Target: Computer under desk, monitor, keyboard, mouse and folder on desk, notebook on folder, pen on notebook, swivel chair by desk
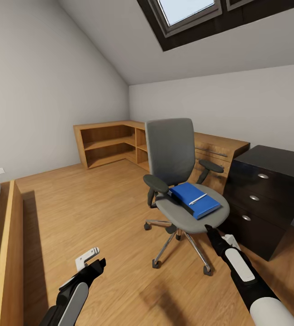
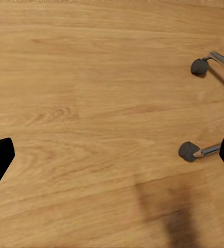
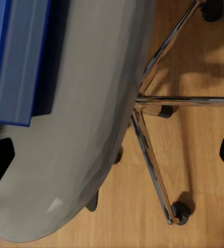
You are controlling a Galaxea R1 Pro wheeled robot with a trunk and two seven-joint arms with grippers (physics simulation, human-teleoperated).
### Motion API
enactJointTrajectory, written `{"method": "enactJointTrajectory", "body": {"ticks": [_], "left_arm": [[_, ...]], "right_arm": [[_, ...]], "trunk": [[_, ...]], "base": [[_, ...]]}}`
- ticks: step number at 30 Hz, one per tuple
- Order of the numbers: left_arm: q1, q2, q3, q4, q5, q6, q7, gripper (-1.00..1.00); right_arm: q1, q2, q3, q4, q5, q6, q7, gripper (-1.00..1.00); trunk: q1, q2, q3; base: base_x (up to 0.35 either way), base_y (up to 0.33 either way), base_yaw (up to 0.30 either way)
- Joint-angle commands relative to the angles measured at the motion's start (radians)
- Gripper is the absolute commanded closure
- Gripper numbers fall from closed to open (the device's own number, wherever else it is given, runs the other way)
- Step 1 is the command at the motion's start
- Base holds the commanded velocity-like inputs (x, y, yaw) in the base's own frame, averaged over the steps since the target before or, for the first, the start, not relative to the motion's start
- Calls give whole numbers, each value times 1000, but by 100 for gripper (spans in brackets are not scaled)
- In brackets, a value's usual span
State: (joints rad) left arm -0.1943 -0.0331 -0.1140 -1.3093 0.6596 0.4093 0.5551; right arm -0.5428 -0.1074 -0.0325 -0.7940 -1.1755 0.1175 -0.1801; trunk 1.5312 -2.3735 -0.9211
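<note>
Attic bedroom, wood floor (image 1: 97, 213): bright blue flat folder (image 1: 196, 199) with silvery pen (image 1: 197, 198) on grey swivel chair (image 1: 174, 154), frame centre — transfer pending. Right gripper (image 1: 209, 230) near seat, left gripper (image 1: 92, 260) lower left; both spread, empty.

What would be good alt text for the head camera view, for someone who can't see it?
A grey swivel chair stands on a wood floor with a blue folder and a pen on its seat, beside a black drawer unit. The right gripper reaches toward the seat; the left gripper hangs lower.
</note>
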Motion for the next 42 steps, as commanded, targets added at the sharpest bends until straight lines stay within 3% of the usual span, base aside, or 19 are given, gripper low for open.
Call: {"method": "enactJointTrajectory", "body": {"ticks": [1, 19, 26, 42], "left_arm": [[-1, 0, -1, -3, 9, 2, 8, -100], [-1, -4, 0, -10, 13, 2, 11, -100], [-1, -4, 1, -9, 12, 2, 11, -100], [-1, -1, -2, -3, 11, 3, 1, -100]], "right_arm": [[0, 0, -1, -2, -6, 5, -6, -100], [0, -1, -3, -2, -6, 5, -6, -100], [0, -2, -3, -2, -6, 5, -6, -100], [0, -2, -2, -2, -6, 5, -6, -100]], "trunk": [[0, 0, -1], [69, -126, -57], [72, -128, -85], [72, -128, -85]], "base": [[0, 0, 0], [0, 0, 0], [0, 0, 0], [0, 0, 0]]}}
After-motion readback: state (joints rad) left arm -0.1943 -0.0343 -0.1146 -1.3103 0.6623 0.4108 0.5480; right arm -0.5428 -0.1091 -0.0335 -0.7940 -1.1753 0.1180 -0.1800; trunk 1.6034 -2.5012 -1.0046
